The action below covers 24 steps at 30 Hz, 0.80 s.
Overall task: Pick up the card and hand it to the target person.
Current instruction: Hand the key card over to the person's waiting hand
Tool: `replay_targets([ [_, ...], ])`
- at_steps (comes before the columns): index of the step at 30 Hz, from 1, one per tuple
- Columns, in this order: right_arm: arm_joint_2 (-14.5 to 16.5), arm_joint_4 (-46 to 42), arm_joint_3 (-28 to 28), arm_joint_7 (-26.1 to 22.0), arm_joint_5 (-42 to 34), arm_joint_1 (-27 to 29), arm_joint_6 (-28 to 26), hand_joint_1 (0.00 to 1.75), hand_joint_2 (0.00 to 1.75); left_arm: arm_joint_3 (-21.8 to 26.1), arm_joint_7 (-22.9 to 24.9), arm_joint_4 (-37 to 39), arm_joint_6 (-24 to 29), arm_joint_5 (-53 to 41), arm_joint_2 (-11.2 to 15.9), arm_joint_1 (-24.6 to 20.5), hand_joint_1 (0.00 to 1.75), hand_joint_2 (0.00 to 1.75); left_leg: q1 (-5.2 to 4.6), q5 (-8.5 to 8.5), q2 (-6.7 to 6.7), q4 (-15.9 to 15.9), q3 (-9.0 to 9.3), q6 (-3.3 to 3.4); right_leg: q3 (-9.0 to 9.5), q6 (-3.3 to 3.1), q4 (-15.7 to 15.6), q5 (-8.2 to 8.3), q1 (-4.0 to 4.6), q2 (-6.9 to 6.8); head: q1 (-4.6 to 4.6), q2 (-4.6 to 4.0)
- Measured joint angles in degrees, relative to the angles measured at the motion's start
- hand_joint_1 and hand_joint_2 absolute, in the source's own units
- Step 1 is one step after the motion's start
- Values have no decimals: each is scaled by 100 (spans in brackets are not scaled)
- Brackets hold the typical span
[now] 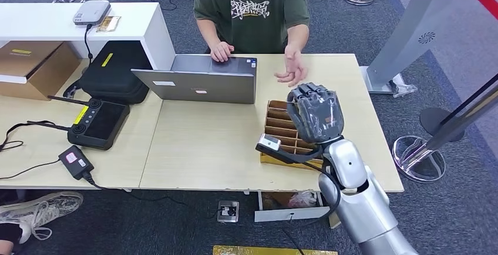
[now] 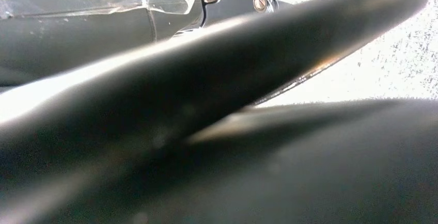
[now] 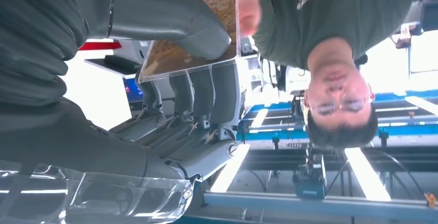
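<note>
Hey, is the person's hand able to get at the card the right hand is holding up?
Probably yes. The right hand holds the card raised above the table, pinched between thumb and fingers, and the person's hand is open just beyond it. Nothing lies between them, and in the right wrist view that hand is already at the card's edge.

The right arm (image 1: 364,202) is rounded silver metal with a black cable along it. Its right hand (image 1: 315,113) is dark grey, with a ribbed cover and a thick grey thumb (image 3: 170,17).
</note>
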Motion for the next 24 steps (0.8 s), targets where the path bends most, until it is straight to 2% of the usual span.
replay_targets([
  [2, -25, -62, -32, -54, -87, -124, 76, 137, 175, -1, 0, 0, 0, 2, 0, 0, 0, 0, 0, 0, 0, 0, 0, 0, 0, 0, 0, 0, 0, 0, 0, 0],
  [5, -33, -32, -55, -146, -198, -297, 116, 127, 175, -1, -1, 0, 0, 4, 0, 0, 0, 0, 0, 0, 0, 0, -1, 0, 0, 0, 0, 0, 0, 0, 1, 0],
  [7, -33, 54, -57, -207, -252, -416, 105, 130, 175, -2, -2, 0, 0, 5, 0, -2, 0, 0, 0, 0, 0, 0, -1, 0, 0, 0, 0, 0, 0, 0, 0, 0],
  [9, -33, 164, -57, -250, -289, -505, 81, 83, 175, -2, -5, 0, 0, 7, 0, -2, 0, 0, 0, 0, -1, 0, -2, 1, 1, 0, 0, 0, 0, -2, 1, 0],
  [11, -31, 274, -57, -278, -323, -558, 43, 17, 175, -2, -7, 0, 0, 7, 0, -1, 0, 0, 0, 1, -2, 0, -4, 2, 1, 0, 0, 0, 0, -4, 1, 0],
  [13, -9, 373, -56, -298, -361, -602, -9, 0, 175, -2, -7, 0, 0, 7, 0, -2, 0, 0, 0, 1, -3, 0, -5, 2, 1, 0, 0, 0, 0, -4, 1, 0],
  [20, 139, 527, -55, -285, -420, -662, -61, 0, 175, -2, -7, 0, 0, 37, 0, -4, 0, 0, 0, 1, -3, 0, -5, 2, -1, 1, 0, -1, 0, -4, 0, 0],
  [24, 245, 504, -56, -708, -1023, -475, -370, 0, 175, -7, -6, 0, 0, 39, 0, -5, 0, 0, 1, 1, -3, -1, -4, 2, -1, 1, 0, -2, 1, -4, 1, 0],
])
